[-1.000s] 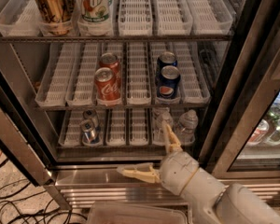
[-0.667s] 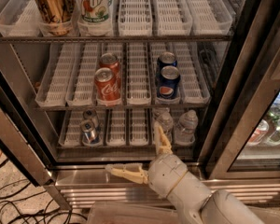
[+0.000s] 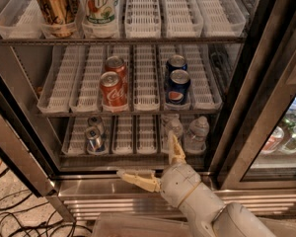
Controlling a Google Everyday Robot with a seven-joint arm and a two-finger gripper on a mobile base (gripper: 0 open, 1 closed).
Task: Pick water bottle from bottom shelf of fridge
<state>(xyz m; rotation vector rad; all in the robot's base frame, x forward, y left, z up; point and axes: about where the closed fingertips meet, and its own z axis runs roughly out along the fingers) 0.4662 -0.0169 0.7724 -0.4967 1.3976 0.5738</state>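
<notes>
The fridge [image 3: 266, 83] stands open. Its bottom shelf [image 3: 133, 154] holds two clear water bottles, one [image 3: 173, 127] left and one [image 3: 197, 132] right, in the right-hand lanes. My gripper [image 3: 145, 154] is open in front of the shelf's edge, below the bottles. One cream finger [image 3: 175, 149] points up over the foot of the left bottle. The other finger [image 3: 135, 178] points left over the steel base. It holds nothing.
Two small blue-and-silver cans [image 3: 94, 135] stand at the left of the bottom shelf. Red cola cans [image 3: 112, 85] and blue cola cans [image 3: 177, 80] stand on the middle rack. Tall cans [image 3: 54, 4] sit on the top rack. Cables [image 3: 15, 216] lie on the floor at left. A second cooler [image 3: 286, 137] is at right.
My gripper has shifted a little to the left and stays open in front of the bottom shelf. The bottles and cans have not moved.
</notes>
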